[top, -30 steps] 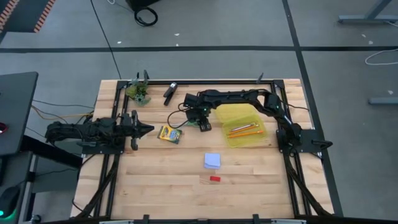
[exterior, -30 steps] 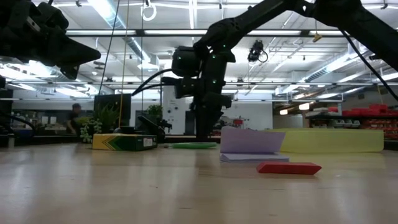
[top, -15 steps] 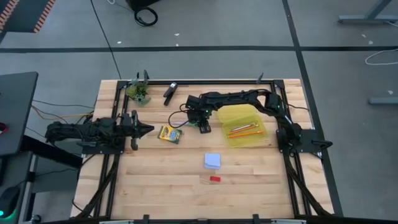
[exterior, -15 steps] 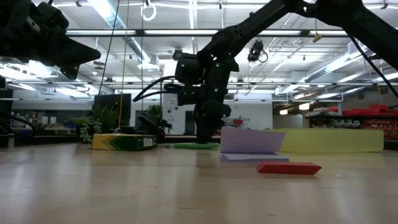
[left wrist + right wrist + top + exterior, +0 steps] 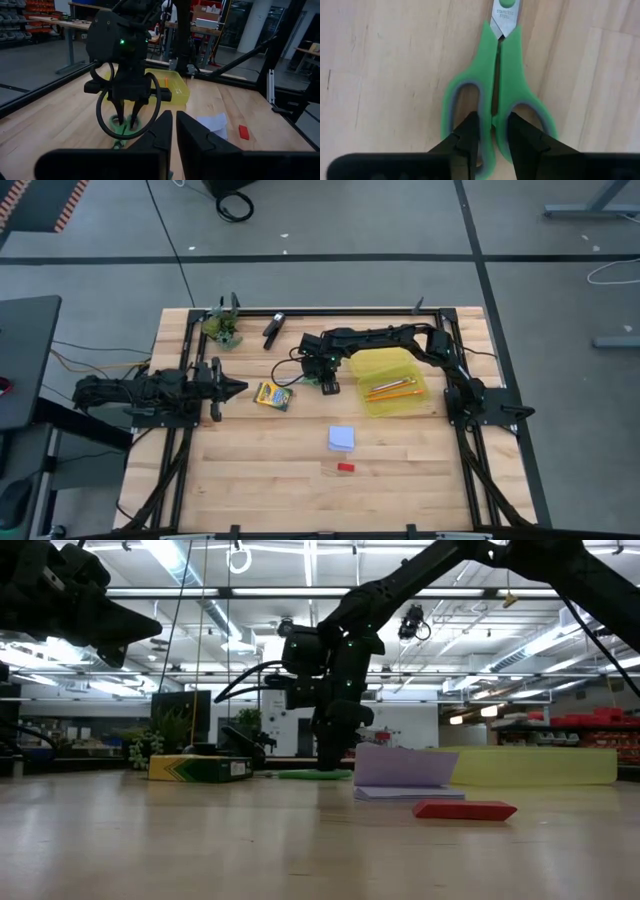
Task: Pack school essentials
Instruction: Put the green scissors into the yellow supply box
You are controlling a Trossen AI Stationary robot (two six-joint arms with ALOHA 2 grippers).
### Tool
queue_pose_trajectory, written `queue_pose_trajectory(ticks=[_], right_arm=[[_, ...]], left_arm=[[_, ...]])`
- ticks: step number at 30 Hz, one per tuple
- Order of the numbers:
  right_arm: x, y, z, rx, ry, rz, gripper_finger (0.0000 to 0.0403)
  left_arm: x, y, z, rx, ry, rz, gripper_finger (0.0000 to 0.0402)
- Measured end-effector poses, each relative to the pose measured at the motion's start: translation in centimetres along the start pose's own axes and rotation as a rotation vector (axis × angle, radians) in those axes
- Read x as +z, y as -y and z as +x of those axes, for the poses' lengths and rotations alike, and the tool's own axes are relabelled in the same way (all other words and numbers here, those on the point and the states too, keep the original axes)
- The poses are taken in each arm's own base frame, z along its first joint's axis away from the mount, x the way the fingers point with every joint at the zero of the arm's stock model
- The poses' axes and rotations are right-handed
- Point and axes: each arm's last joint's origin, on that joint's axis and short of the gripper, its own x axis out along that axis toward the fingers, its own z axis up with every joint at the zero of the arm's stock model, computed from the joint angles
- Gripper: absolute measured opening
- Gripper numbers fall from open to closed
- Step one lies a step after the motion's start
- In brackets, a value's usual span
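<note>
Right gripper (image 5: 492, 137): lowered onto the green-handled scissors (image 5: 497, 85) just above centre of the high view. Since a second ago its fingers have been drawn in from a wider spread; they are now seen narrowed about the central bars where the two handle loops meet, apparently pinching them. A lift is not yet shown; the scissors lie flat on the worktop (image 5: 300, 470). The closure is judged the start of a pickup, transfer to the yellow tray (image 5: 372, 364) remaining.

Yellow tray: right of the gripper in the high view, orange pencil (image 5: 392, 388) inside.

Yellow-green crayon box (image 5: 272, 396): left of centre, unmoved.

Pale blue note pad (image 5: 342, 438) and red eraser (image 5: 345, 467): lower centre, unmoved.

Left gripper (image 5: 238, 389): parked at the left edge, fingers nearly together, nothing held, unchanged.
</note>
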Motion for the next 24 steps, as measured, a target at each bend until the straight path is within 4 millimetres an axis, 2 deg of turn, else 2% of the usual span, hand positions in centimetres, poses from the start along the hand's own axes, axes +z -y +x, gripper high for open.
queue_pose_trajectory(ticks=[3, 8, 16, 24], right_arm=[[0.0, -0.1, -0.4, -0.02, -0.01, -0.002, 0.0094], [-0.1, -0.6, -2.2, -0.051, -0.029, -0.011, 0.0094], [0.4, -2.1, -7.4, -0.14, 0.032, -0.03, 0.0094], [-0.1, -4.1, -11.8, -0.179, 0.057, -0.014, 0.0094]], left_arm=[[0.0, 0.0, 0.0, 0.0, 0.0, 0.0, 0.0028], [0.0, 0.0, 0.0, 0.0, 0.0, 0.0, 0.0033], [0.0, 0.0, 0.0, 0.0, 0.0, 0.0, 0.0031], [0.0, 0.0, 0.0, 0.0, 0.0, 0.0, 0.0029]])
